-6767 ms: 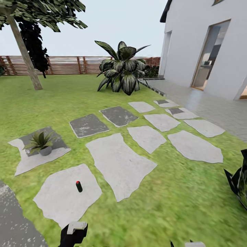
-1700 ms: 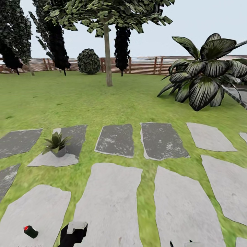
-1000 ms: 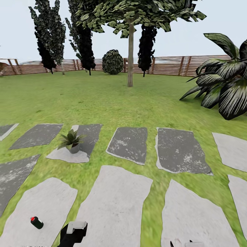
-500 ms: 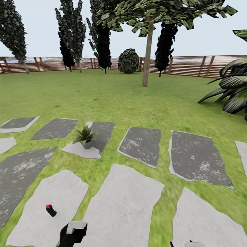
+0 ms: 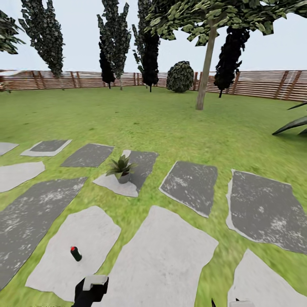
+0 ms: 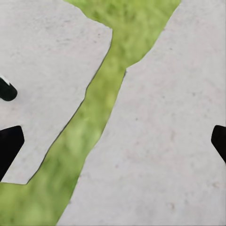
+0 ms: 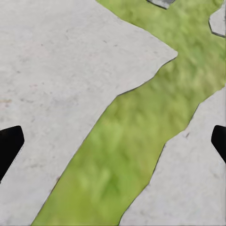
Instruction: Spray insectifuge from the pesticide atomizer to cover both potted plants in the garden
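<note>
The pesticide atomizer (image 5: 76, 253), a small dark bottle with a red cap, stands upright on a pale stepping stone (image 5: 81, 247) in the garden lawn. My left arm (image 5: 91, 290) hangs low, just right of it and nearer me. One potted plant (image 5: 122, 168), green pointed leaves in a grey pot, sits on a stone farther ahead. My left gripper (image 6: 113, 146) is open over stone and grass, with the atomizer's dark edge (image 6: 6, 89) off to one side. My right gripper (image 7: 113, 143) is open above a grass seam, holding nothing.
Grey and white stepping stones (image 5: 192, 185) cross the lawn. A tree trunk (image 5: 204, 81), a round bush (image 5: 180, 76) and tall dark trees stand before the wooden fence (image 5: 264, 83). A big shrub's leaf tips (image 5: 294, 123) reach in at the right edge.
The whole view has swung left as the camera turned. The atomizer and potted plant now sit further right in the picture, and the big shrub has slid almost out. The grippers stayed open.
</note>
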### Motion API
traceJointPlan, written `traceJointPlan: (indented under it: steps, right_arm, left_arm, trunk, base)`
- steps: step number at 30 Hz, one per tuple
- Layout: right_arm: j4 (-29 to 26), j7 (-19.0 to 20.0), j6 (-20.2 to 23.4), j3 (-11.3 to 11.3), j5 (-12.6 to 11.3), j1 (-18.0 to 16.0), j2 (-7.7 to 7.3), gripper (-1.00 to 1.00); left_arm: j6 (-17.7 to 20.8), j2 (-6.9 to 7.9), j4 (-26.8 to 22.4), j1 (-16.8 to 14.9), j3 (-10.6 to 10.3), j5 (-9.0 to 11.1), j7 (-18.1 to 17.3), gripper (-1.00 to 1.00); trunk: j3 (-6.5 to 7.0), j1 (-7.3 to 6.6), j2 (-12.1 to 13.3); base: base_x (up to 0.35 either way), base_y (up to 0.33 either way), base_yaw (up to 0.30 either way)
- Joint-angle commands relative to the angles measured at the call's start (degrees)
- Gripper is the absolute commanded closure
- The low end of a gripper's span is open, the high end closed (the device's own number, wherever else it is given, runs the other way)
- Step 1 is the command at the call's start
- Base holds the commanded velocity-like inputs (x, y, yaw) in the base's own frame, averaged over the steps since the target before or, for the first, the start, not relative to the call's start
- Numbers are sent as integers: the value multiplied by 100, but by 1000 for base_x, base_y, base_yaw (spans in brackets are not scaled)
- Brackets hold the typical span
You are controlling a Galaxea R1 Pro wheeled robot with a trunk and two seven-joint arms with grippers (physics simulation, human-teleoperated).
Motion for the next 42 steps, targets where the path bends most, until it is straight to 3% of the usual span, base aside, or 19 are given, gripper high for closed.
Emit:
traceJointPlan:
  steps: [1, 8, 27, 38, 42]
  right_arm:
    - [4, 2, -17, 2, 2, -2, -2, -100]
    - [4, 1, -19, 2, 2, -2, 0, -100]
    - [4, 5, -17, 2, 2, -2, 1, -100]
    - [2, 1, -20, 2, 2, -2, -1, -100]
    - [-3, 5, -22, 2, -5, -2, 1, -100]
  left_arm:
    - [-18, 1, 4, -3, 1, -2, 3, -100]
    - [-17, 8, 4, -3, 8, 12, 3, -100]
    - [-17, 22, -5, -9, 8, 13, 3, -100]
    - [-17, 26, -5, -10, 8, 13, 3, -100]
    - [-21, 13, -5, -10, 98, 13, 3, -100]
  trunk:
    - [-5, 1, -2]
    - [-5, 1, -2]
    - [-5, 1, -2]
    - [-5, 1, -2]
    - [-5, 1, -2]
  base:
    - [176, -215, 278]
    - [122, -210, 278]
    - [-52, -109, 277]
    - [159, -162, 277]
    - [198, -203, 277]
